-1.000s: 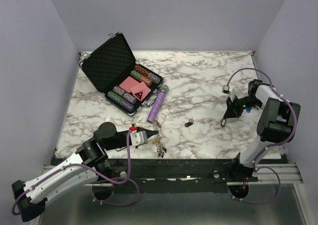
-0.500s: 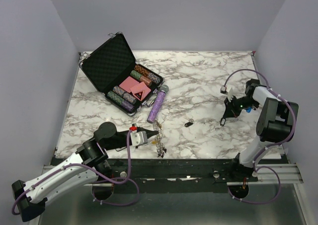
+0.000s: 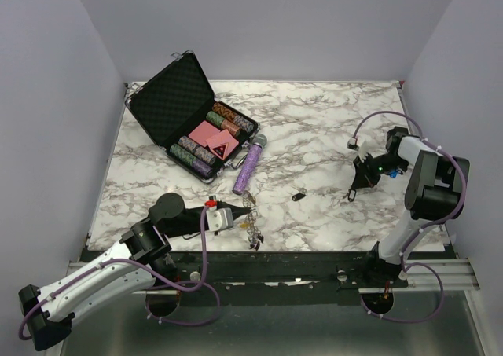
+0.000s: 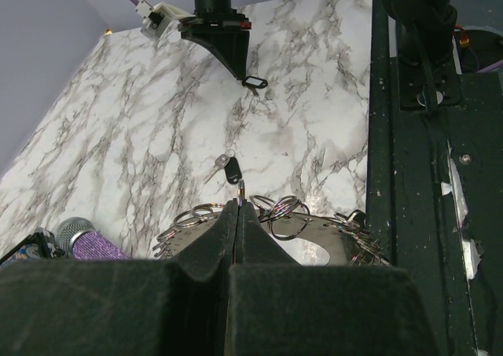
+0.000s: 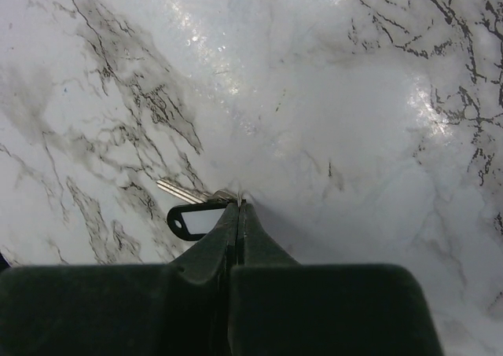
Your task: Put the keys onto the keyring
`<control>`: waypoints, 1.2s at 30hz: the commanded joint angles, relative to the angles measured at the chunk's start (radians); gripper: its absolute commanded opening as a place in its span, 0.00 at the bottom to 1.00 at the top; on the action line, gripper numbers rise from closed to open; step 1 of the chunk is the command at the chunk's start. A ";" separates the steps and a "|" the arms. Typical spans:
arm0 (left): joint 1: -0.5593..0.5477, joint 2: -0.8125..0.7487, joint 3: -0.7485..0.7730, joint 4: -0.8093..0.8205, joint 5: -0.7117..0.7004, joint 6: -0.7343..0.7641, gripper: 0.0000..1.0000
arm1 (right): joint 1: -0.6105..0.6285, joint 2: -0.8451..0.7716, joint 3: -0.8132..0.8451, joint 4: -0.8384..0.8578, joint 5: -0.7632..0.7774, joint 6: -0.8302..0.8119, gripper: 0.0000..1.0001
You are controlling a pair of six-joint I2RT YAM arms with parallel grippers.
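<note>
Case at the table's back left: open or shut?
Open. Its lid is tilted back, and chips and cards show inside.

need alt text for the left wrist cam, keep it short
Left claw, shut on the keyring, fills the bottom of the frame, the bunch fanning out round its tips. Just beyond, a loose black-headed key lies on the marble table; farther off the right claw pinches another key with a black tag.
</note>
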 commanded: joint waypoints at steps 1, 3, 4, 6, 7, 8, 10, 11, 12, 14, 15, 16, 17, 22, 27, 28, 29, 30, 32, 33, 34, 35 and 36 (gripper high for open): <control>0.005 -0.006 0.029 0.050 0.033 -0.006 0.00 | 0.008 0.034 0.034 -0.029 0.000 0.013 0.05; 0.005 -0.004 0.029 0.050 0.030 -0.006 0.00 | 0.010 0.042 0.042 -0.036 0.000 0.016 0.06; 0.005 -0.006 0.029 0.050 0.030 -0.006 0.00 | 0.008 0.043 0.045 -0.044 0.000 0.016 0.06; 0.005 -0.004 0.029 0.050 0.030 -0.006 0.00 | 0.008 0.048 0.049 -0.049 0.000 0.013 0.07; 0.005 -0.004 0.030 0.050 0.030 -0.004 0.00 | 0.008 0.049 0.052 -0.055 0.000 0.015 0.07; 0.005 -0.006 0.029 0.050 0.030 -0.006 0.00 | 0.008 0.051 0.054 -0.059 -0.002 0.015 0.08; 0.005 -0.006 0.030 0.050 0.033 -0.006 0.00 | 0.008 0.055 0.060 -0.067 -0.003 0.013 0.09; 0.005 -0.007 0.030 0.050 0.032 -0.006 0.00 | 0.010 0.058 0.063 -0.073 -0.005 0.010 0.10; 0.005 -0.006 0.030 0.050 0.030 -0.006 0.00 | 0.008 0.060 0.065 -0.076 -0.006 0.009 0.10; 0.005 -0.006 0.030 0.050 0.032 -0.006 0.00 | 0.008 0.060 0.065 -0.079 -0.008 0.009 0.11; 0.005 -0.007 0.030 0.050 0.030 -0.006 0.00 | 0.007 0.060 0.065 -0.081 -0.009 0.007 0.12; 0.005 -0.006 0.030 0.050 0.030 -0.006 0.00 | 0.008 0.060 0.065 -0.082 -0.009 0.007 0.12; 0.005 -0.007 0.030 0.050 0.030 -0.006 0.00 | 0.008 0.060 0.063 -0.082 -0.011 0.005 0.13; 0.005 -0.006 0.030 0.050 0.032 -0.006 0.00 | 0.008 0.058 0.066 -0.090 -0.016 0.004 0.15; 0.005 -0.009 0.030 0.050 0.032 -0.006 0.00 | 0.007 0.057 0.074 -0.098 -0.026 0.002 0.15; 0.005 -0.009 0.030 0.050 0.032 -0.006 0.00 | 0.008 0.057 0.072 -0.098 -0.026 0.004 0.15; 0.005 -0.007 0.032 0.050 0.032 -0.006 0.00 | 0.008 0.057 0.074 -0.096 -0.026 0.005 0.15; 0.005 -0.007 0.030 0.050 0.033 -0.006 0.00 | 0.008 0.057 0.074 -0.098 -0.028 0.005 0.15; 0.005 -0.007 0.030 0.050 0.033 -0.007 0.00 | 0.008 0.057 0.072 -0.096 -0.028 0.005 0.15; 0.005 -0.009 0.032 0.050 0.033 -0.007 0.00 | 0.008 0.057 0.072 -0.095 -0.026 0.007 0.15; 0.005 -0.007 0.030 0.050 0.033 -0.007 0.00 | 0.008 0.057 0.071 -0.096 -0.026 0.007 0.14; 0.005 -0.009 0.032 0.050 0.035 -0.007 0.00 | 0.008 0.058 0.071 -0.096 -0.026 0.007 0.14; 0.005 -0.009 0.032 0.050 0.033 -0.007 0.00 | 0.008 0.058 0.069 -0.098 -0.025 0.004 0.14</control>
